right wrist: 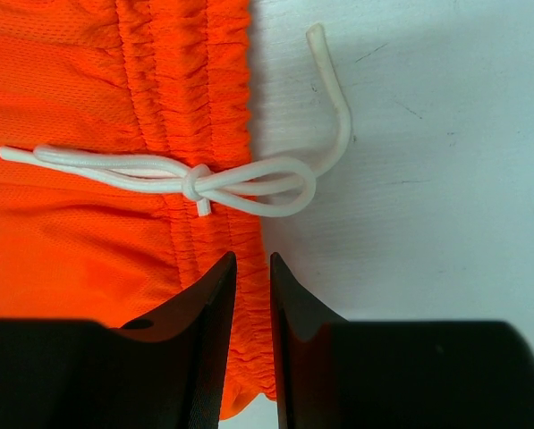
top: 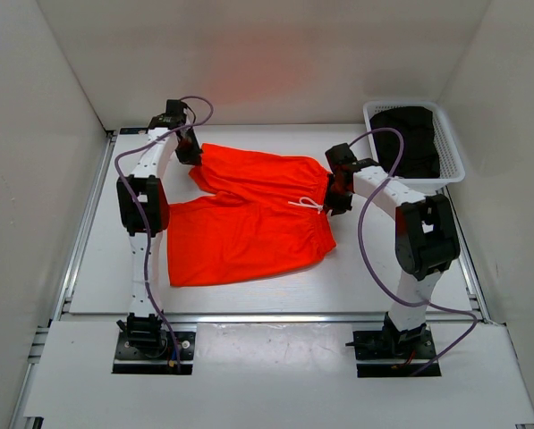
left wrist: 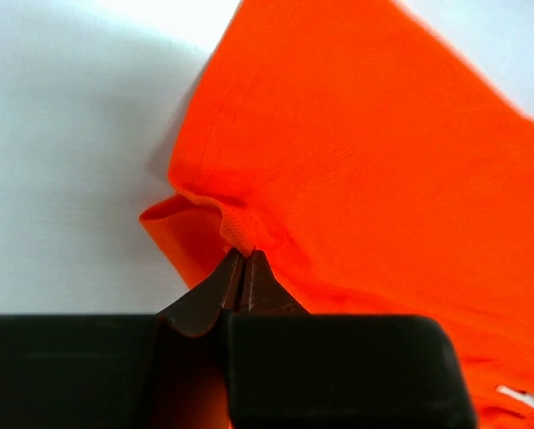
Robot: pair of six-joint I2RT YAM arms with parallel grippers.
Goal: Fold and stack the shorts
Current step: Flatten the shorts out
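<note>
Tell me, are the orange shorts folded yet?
Not yet. Done: the shorts lie spread out on the table, with the drawstring tied. In hand: the left pincer pinches a leg hem, and the right pincer nips the waistband edge, seemingly ready for a first fold. Left: every fold, then the stacking.
</note>
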